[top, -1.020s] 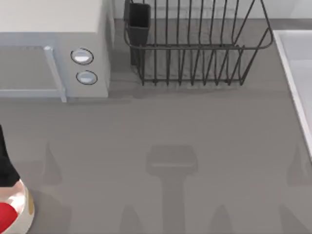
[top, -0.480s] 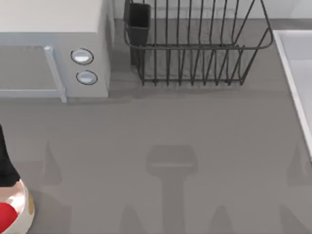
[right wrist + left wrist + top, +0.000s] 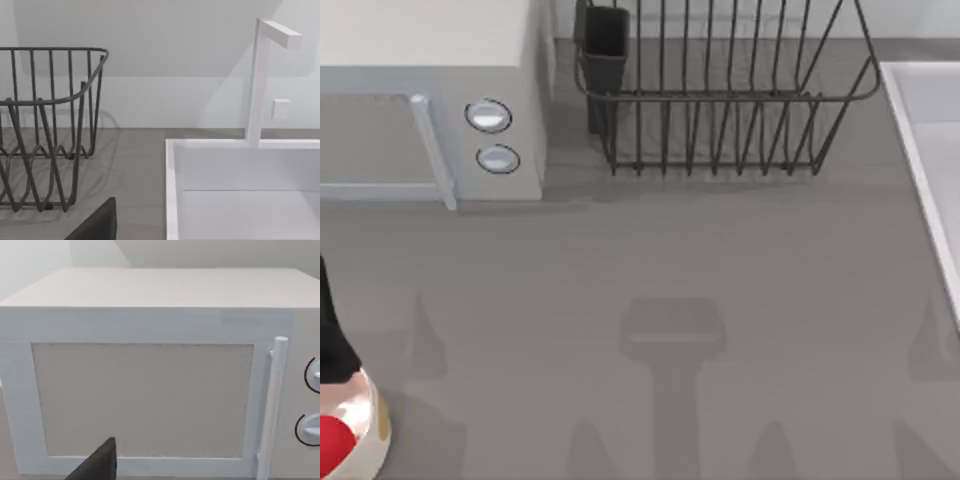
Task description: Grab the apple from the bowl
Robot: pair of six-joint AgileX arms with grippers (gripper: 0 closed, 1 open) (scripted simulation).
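The cream-white bowl (image 3: 375,440) sits at the table's front left corner, cut off by the edge of the top view. The red apple (image 3: 332,445) lies inside it, partly out of frame. A black part of my left arm (image 3: 330,335) hangs just behind the bowl, over its far rim. A dark piece of my left gripper (image 3: 100,466) shows in the left wrist view, facing the microwave door. A dark piece of my right gripper (image 3: 97,224) shows in the right wrist view, between the rack and the sink.
A white microwave (image 3: 420,90) stands at the back left, close behind the bowl. A dark wire dish rack (image 3: 720,100) holding a black cup (image 3: 605,40) is at the back middle. A white sink (image 3: 930,150) with a faucet (image 3: 260,80) runs along the right edge.
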